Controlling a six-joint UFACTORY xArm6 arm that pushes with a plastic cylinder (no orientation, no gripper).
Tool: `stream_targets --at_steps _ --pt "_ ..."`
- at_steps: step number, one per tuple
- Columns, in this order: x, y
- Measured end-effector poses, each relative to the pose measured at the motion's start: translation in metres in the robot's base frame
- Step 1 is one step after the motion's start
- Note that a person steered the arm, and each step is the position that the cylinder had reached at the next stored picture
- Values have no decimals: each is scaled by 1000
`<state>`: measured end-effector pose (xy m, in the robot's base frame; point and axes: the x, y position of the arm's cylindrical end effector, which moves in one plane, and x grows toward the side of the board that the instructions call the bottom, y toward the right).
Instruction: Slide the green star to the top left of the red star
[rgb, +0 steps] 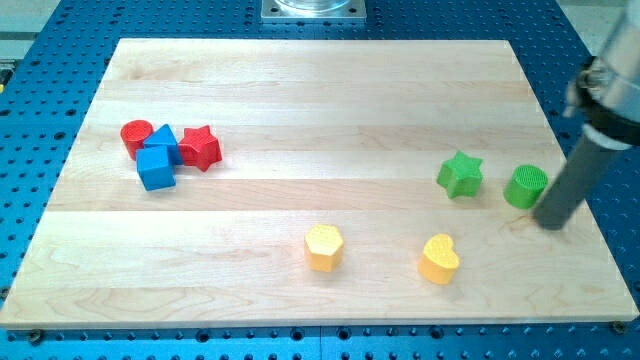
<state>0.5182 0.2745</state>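
Tip (551, 222) of the dark rod rested on the wooden board (300, 110) near its right edge, just to the right of the green cylinder (525, 186) and slightly lower in the view; whether the two touched could not be determined, as the rod sat very close against the cylinder's lower right side. The tool was a plain rod with no jaws, so it held nothing and only stood beside the blocks. The rod rose from my tip toward the view's upper right, where its blurred grey mount left the frame. Taking the green cylinder as the reference, the green star (460, 174) lay just to its left, at much the same height in the view, with a narrow strip of bare board between them. The yellow heart (439, 258) lay below and to the left of the cylinder, and the yellow hexagon (324, 247) lay farther left again, at about the heart's height. The remaining blocks were grouped well apart from the cylinder, at the far left of the board: the red star (201, 147) formed the group's right end, a blue block (165, 141) of unclear shape sat against its left side, a blue cube (156, 167) sat just below that block, and a red cylinder (137, 136) formed the group's upper left end. The green star was therefore well apart from the red star, across about half of the board's width.
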Motion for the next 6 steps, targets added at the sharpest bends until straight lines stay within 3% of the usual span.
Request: stream_targets --at_steps 1,2,6 --pt "0 42" --pt "-20 45" --pt "-67 -277"
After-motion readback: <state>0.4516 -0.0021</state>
